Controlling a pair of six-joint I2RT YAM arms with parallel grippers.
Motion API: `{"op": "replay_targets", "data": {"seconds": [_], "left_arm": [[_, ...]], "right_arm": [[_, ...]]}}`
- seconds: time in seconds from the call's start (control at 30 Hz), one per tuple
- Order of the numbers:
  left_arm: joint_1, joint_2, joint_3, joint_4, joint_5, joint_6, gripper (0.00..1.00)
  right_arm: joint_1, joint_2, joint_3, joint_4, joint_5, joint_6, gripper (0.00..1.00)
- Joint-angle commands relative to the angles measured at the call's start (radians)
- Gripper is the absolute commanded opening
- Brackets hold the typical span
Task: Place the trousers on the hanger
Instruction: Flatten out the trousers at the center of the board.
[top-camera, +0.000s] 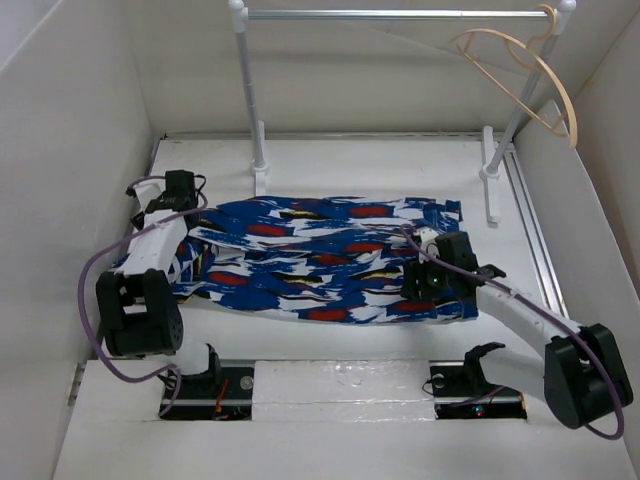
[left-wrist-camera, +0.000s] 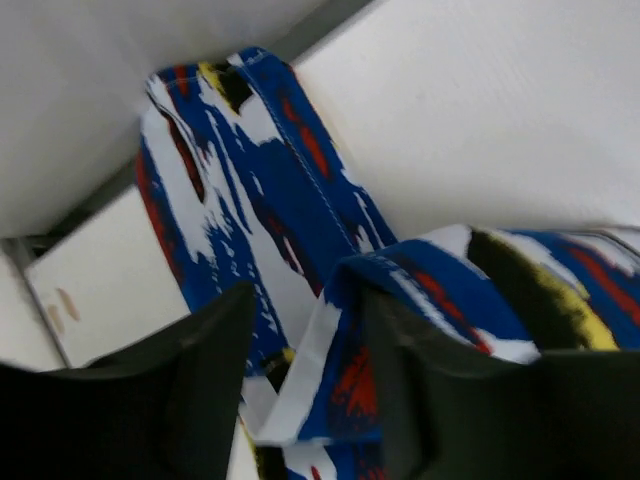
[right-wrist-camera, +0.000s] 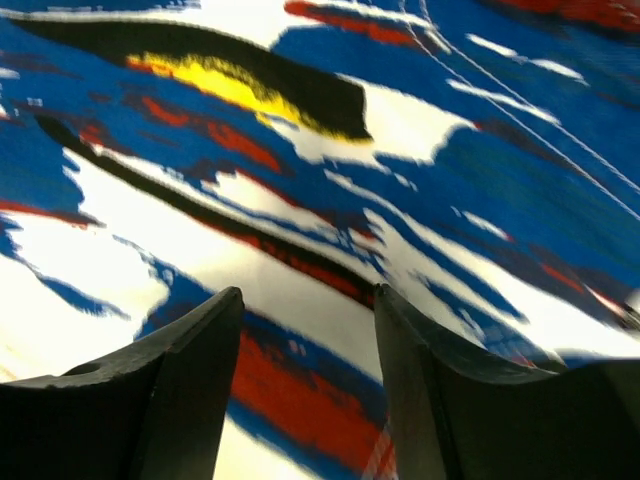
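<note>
Soft brush-streaked trousers (top-camera: 320, 262) lie rumpled flat, with left gripper (left-wrist-camera: 308, 300) and right gripper (right-wrist-camera: 308, 300) both parted over the cloth.

trousers (right-wrist-camera: 330, 150) close below, dark jaws apart

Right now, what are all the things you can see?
trousers: one, blue with white, red, black and yellow streaks, spread flat on the table.
hanger: one, pale tan wood, hanging at the rail's right end.
rail: one, grey with white posts, at the table's far side.
table: one, white, under it all.
arms: two, black and white; left arm at the trousers' left end, right arm at their right end.
grippers: two, black, both open; left gripper with a trouser edge in its gap, right gripper over the trousers.
</note>
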Motion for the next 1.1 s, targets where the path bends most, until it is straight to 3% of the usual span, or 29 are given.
{"op": "replay_targets", "data": {"seconds": [0.0,0.1,0.2,0.23,0.3,0.4,0.43,0.5,0.53,0.57,0.63,0.7,0.8,0.97,1.07], "left_arm": [[-0.034,-0.148,-0.013,0.007,0.111,-0.082,0.47],[-0.058,-0.265,0.002,0.049,0.191,-0.069,0.50],[-0.058,-0.351,0.034,0.090,0.289,-0.056,0.51],[-0.058,-0.367,0.037,0.104,0.326,-0.047,0.51],[-0.058,-0.402,0.030,0.150,0.449,-0.025,0.50],[-0.058,-0.425,-0.001,0.176,0.588,-0.017,0.49],[-0.058,-0.431,-0.024,0.201,0.638,-0.001,0.48],[-0.083,-0.437,-0.099,0.294,0.708,0.044,0.47],[-0.130,-0.424,-0.104,0.304,0.653,0.064,0.46],[-0.264,-0.398,-0.073,0.292,0.594,0.076,0.46],[-0.426,-0.272,-0.020,0.258,0.390,0.066,0.46],[-0.550,-0.180,0.077,0.182,0.311,0.015,0.47],[-0.560,-0.219,0.018,0.288,0.471,0.010,0.47],[-0.560,-0.273,-0.054,0.290,0.495,0.016,0.48],[-0.560,-0.302,-0.091,0.295,0.512,0.019,0.48]], "right_arm": [[-0.012,-0.071,0.104,-0.138,0.050,-0.067,0.62],[-0.071,-0.113,0.175,-0.186,0.087,-0.087,0.62],[-0.176,-0.110,0.237,-0.209,0.087,-0.113,0.10],[-0.207,-0.105,0.254,-0.215,0.091,-0.124,0.00],[-0.305,-0.097,0.273,-0.198,0.125,-0.121,0.00],[-0.441,-0.032,0.288,-0.131,0.124,-0.117,0.37],[-0.472,0.002,0.306,-0.115,0.114,-0.130,0.58],[-0.523,0.126,0.343,-0.100,0.123,-0.164,0.68],[-0.566,0.168,0.368,-0.091,0.121,-0.178,0.74],[-0.593,0.214,0.382,-0.084,0.092,-0.178,0.76],[-0.652,0.319,0.403,-0.069,0.000,-0.166,0.83],[-0.664,0.364,0.417,-0.028,-0.065,-0.164,0.87],[-0.664,0.452,0.434,-0.017,-0.173,-0.169,0.91],[-0.664,0.479,0.339,0.136,-0.293,-0.085,0.91],[-0.664,0.484,0.261,0.220,-0.332,-0.006,0.83]]}}
